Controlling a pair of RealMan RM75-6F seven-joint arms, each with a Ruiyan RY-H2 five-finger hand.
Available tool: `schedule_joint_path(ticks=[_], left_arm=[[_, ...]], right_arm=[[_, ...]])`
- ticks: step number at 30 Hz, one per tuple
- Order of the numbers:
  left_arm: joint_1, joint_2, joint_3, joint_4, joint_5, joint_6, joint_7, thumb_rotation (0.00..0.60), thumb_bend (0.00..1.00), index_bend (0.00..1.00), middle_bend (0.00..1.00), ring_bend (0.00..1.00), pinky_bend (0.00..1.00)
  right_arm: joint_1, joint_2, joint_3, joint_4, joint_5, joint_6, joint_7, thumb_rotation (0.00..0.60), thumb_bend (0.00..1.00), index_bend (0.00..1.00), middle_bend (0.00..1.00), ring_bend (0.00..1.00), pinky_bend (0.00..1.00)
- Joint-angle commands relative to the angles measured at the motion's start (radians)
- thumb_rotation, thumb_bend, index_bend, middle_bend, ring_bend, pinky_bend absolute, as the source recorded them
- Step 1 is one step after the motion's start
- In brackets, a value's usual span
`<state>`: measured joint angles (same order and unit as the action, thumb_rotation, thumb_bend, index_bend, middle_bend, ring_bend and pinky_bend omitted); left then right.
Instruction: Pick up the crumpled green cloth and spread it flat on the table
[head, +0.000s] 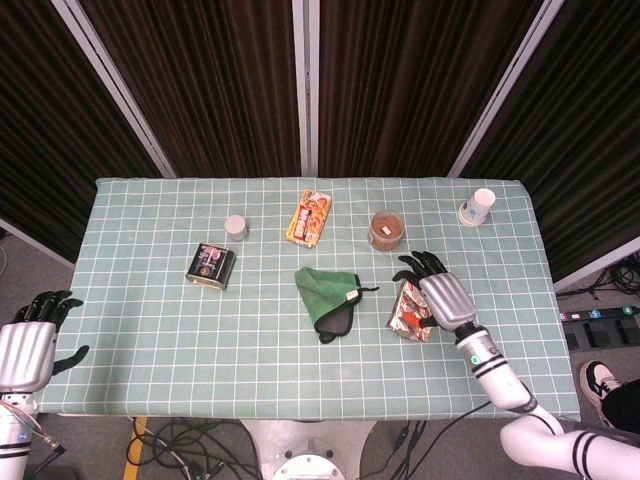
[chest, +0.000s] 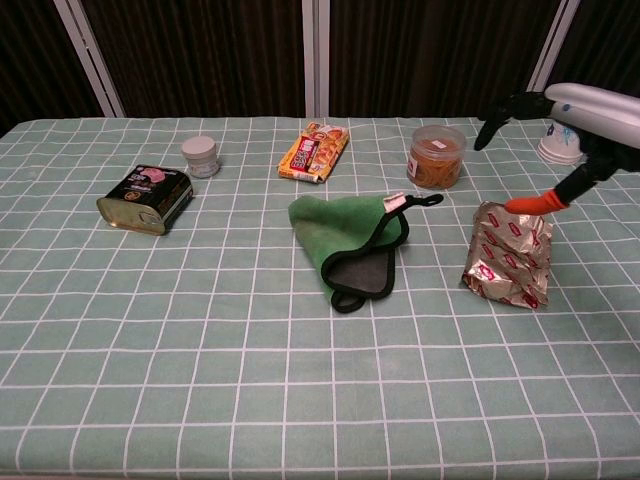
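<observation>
The right hand (chest: 585, 120) runs off the chest view's right edge and hides part of the paper cup (chest: 556, 148). The left hand (head: 30, 340) sits partly cut off at the head view's lower left.

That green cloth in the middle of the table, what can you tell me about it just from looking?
The crumpled green cloth looks like soft microfibre, folded over itself into a rough triangle, wide end toward the far side. A black edging runs round its near corner, where a darker underside shows, and a black hanging loop with a small pale tag sticks out at its right. It lies loose on the green checked tablecloth, near the middle. Nothing else touches it; neither robot hand is on it.
</observation>
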<state>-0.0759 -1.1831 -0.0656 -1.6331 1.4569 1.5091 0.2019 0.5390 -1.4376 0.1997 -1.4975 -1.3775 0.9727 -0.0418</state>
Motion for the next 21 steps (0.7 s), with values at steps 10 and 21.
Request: schedule_joint_path(ticks=[10,21], left_arm=[[-0.007,-0.003,-0.010,0.013,-0.036,-0.023,-0.010,0.600,0.06,0.29,0.24,0.18,0.30],[-0.014,-0.015,-0.013,0.038,-0.047,-0.035,-0.026,0.600,0.06,0.29,0.24,0.18,0.30]], right_arm=[[0.211,-0.302,0.056,0.368,0.095,-0.179,-0.006,0.600,0.16,0.32,0.09,0.00,0.00],[0.307,-0.413,0.073,0.520,0.086,-0.206,0.062,0.600,0.24,0.45,0.13,0.01,0.00]])
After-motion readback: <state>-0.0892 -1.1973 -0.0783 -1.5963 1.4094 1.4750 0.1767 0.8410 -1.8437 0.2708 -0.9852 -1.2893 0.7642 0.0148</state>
